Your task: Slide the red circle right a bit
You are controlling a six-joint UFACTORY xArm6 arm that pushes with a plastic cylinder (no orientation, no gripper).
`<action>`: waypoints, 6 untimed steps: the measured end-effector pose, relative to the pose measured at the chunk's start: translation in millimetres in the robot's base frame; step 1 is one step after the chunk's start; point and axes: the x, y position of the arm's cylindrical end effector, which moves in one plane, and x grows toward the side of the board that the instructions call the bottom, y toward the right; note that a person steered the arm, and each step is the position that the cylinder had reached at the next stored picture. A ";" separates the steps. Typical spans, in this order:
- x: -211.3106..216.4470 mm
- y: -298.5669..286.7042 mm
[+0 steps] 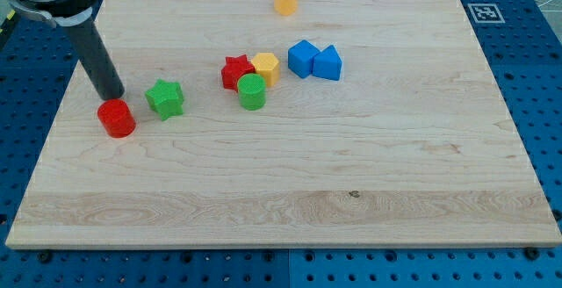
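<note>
Arm housing above my tip [112, 97] is cut off by the view's top-left edge. Well to the tip's right, the red star-shaped block [234, 71] is partly covered by the green cylinder block [252, 91].

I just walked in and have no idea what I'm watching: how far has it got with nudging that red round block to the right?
Nothing looks done yet: the red circle sits near the board's left edge. In hand: my tip rests just above it, at its upper edge, not on its left side. Left: get round to its left and push it a little toward the green star, which stands close on its right.
</note>
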 end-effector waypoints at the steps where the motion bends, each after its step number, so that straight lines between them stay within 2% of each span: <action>1: 13.8 -18.0; 2: 17.5 -34.1; 3: 51.1 -38.4; 4: 57.2 -34.8; 6: 58.4 15.0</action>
